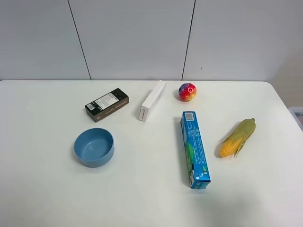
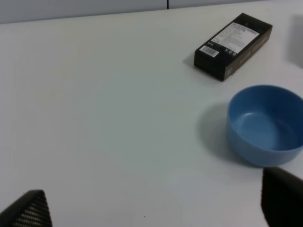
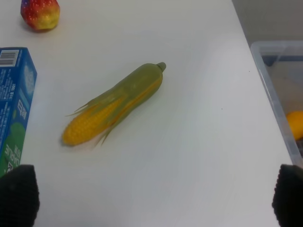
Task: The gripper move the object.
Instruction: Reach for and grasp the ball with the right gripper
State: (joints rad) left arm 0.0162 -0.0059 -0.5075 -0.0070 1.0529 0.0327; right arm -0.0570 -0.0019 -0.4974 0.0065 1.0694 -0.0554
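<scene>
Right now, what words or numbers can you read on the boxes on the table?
Nothing can be read for sure.
On the black box: a white label with print and a barcode, too small to read.
On the white box: a small red mark on its end, too blurred to read.
On the blue box: a barcode and white print, too blurred to read.

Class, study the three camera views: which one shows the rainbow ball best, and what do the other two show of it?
The exterior high view: the rainbow ball appears whole, clear of everything around it. The right wrist view shows it partly cut off by the picture's edge. The left wrist view does not show it.
</scene>
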